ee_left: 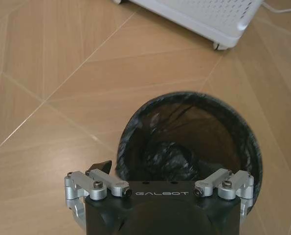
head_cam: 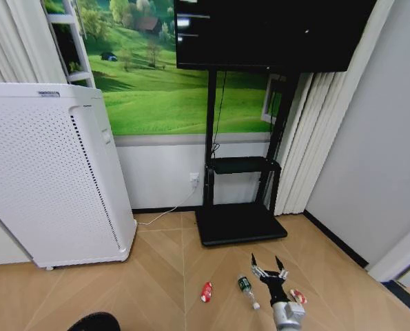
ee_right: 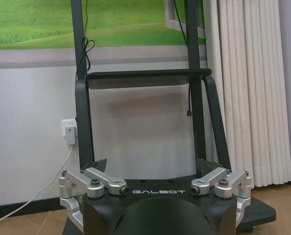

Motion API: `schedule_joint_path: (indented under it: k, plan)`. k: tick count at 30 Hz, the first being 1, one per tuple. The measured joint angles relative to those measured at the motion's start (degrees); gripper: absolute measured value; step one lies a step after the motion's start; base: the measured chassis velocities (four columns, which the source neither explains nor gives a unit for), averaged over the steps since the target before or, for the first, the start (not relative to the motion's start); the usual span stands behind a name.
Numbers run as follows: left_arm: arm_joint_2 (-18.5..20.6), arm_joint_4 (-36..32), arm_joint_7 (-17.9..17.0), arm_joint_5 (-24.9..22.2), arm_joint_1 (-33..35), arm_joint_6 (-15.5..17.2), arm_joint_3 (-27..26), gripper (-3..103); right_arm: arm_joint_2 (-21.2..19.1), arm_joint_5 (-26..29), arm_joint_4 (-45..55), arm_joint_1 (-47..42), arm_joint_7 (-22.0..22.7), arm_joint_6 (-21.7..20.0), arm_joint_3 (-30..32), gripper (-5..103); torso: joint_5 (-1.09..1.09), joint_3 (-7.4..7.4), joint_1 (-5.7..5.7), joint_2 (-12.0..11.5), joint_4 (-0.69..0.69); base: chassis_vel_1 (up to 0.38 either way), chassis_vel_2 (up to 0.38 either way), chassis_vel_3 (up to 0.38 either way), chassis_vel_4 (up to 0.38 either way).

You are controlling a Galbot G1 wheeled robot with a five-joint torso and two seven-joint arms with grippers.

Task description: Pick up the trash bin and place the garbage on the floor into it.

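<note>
Although the floor is scattered with litter, none of it looks hard to lift: the little red can, the clear bottle with a green label and the red-and-white wrapper all lie on the wooden floor in a loose row in front of the black screen stand, the can to the robot's left, the bottle in the middle, the wrapper to the right. The right gripper hangs above the bottle and wrapper with its fingers spread wide and nothing between them. I'd guess the can is light and stiff enough to pinch across its body, the bottle light but smooth and likely to roll, so best taken across the middle at the label, and the wrapper flimsy and flat, needing a pinch at a raised fold. From the left wrist view the left gripper is still well above the trash bin, a round black plastic bin lined with a dark crinkled bag, its mouth open to the camera. One fingertip shows outside the wall, but the fingers are open, not closed on the rim. The bin looks light and fairly stiff, its glossy wall slippery, so the rim is the sensible hold. The white perforated appliance stands near it, to the robot's left.
</note>
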Motion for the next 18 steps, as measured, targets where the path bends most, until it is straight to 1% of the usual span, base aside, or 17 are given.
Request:
schedule_joint_path:
  k: [1,3,4,6,11,12,18]
  plan:
    - [0.0,0.0,0.0,0.0,0.0,0.0,0.0,100,0.0,0.0,0.0,0.0,0.0,0.0,0.0,100,0.00,0.00,0.00,0.0,0.00,0.000,0.000,0.000,0.000]
    - [-0.3,0.1,-1.7,-2.6,1.1,0.4,-0.3,100,-0.1,0.2,-1.7,1.7,0.0,-0.1,-0.3,100,-0.02,0.03,0.01,0.0,-0.02,0.000,0.000,0.000,0.000]
    - [-0.3,0.1,-1.7,-2.6,1.1,0.4,-0.3,100,-0.1,0.2,-1.7,1.7,0.0,-0.1,-0.3,100,-0.02,0.03,0.01,0.0,-0.02,0.000,0.000,0.000,0.000]
    - [-0.4,0.3,-3.0,-3.3,1.3,0.6,-0.2,100,-0.4,0.6,-2.9,2.9,0.0,-0.3,-0.4,100,-0.03,0.06,0.02,0.1,-0.02,0.000,0.000,0.000,0.000]
    - [0.0,0.4,-2.8,-3.4,-0.1,0.6,0.4,100,-0.4,0.8,-4.2,3.6,-0.1,-0.4,-0.2,100,-0.03,0.09,0.03,0.1,-0.02,0.000,0.000,0.000,0.000]
    - [0.1,0.4,-3.1,-4.0,-0.6,0.7,0.9,100,-0.5,0.9,-4.3,3.6,-0.1,-0.4,-0.2,100,-0.02,0.10,0.04,0.1,-0.04,0.000,0.000,0.000,0.000]
    - [-0.5,0.5,-3.7,-5.1,-1.1,1.2,2.7,100,-1.4,1.6,-4.5,4.0,-0.1,-0.9,-0.2,100,-0.02,0.12,0.05,0.2,-0.02,0.000,0.000,0.000,0.000]
